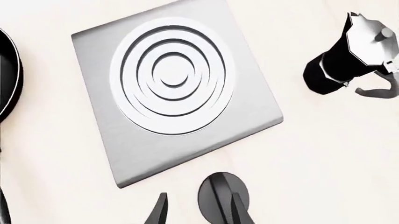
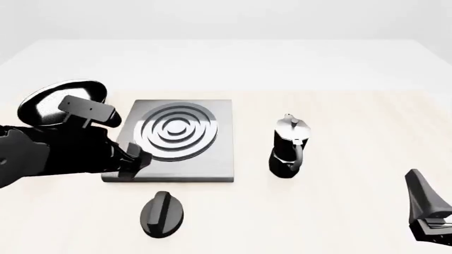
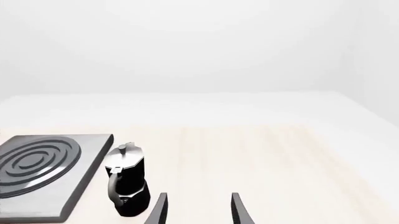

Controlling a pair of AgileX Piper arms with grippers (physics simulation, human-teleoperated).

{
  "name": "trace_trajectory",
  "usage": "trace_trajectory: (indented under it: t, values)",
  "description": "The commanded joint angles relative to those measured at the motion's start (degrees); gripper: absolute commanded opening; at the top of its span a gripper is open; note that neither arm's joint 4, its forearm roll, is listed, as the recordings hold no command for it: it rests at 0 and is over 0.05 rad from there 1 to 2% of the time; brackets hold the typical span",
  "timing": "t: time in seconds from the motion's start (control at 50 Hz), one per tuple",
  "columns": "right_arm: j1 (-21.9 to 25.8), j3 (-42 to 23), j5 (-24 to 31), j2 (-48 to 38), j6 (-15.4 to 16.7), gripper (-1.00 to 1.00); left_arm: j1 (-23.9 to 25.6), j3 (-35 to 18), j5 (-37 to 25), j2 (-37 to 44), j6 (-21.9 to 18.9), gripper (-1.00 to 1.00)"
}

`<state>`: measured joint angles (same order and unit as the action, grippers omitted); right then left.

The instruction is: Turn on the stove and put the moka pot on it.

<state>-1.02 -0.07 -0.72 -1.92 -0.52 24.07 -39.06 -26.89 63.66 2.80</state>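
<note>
The stove (image 2: 215,159) lay flat on the counter (image 2: 339,79), its silver burner rings (image 2: 173,131) bare. Its separate black knob (image 2: 162,212) sat on the counter just in front of the slab, apart from it. The moka pot (image 2: 288,148) stood upright to the right of the stove, near it but not touching, with its curved handle (image 2: 299,156) turned toward the arms' side.

The left tool (image 1: 196,210) hovered low over the slab's near left corner, fingers spread and released, with the knob just ahead of its tips in the left wrist view. The right tool (image 3: 198,210) waited well to the right of the pot, also open and holding nothing. A black frying pan (image 2: 60,100) sat behind the left arm.

The knob looked like a stiff, low disc with a raised ridge across it; pinching that ridge would probably give the best purchase for a turn. The pot appeared rigid and tall for its small base, so likely to tip if nudged. Its narrow waist (image 3: 128,184) or the handle seemed the sounder holds, though the faceted black body may be slick; how thick the handle was could not be judged well from these views.
</note>
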Motion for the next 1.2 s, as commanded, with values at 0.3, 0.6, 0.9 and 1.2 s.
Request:
trace_trajectory:
  t: [0.3, 0.6, 0.9, 1.2]
  values:
    - [0.03, 0.02, 0.58, 0.82, -0.97, 1.00, 4.50, 0.75, 1.69, 4.56, 5.55, 1.00]
    - [0.01, -0.01, 0.78, 1.37, -1.47, 1.00, 4.53, 1.27, 3.21, 6.13, 6.13, 1.00]
    - [-0.19, 0.00, 0.68, 1.33, -1.53, 1.00, 7.70, 2.10, 6.00, 9.67, 10.17, 1.00]
    - [-0.17, 0.03, 0.81, 1.42, -1.57, 1.00, 6.31, 2.34, 7.66, 10.94, 9.46, 1.00]
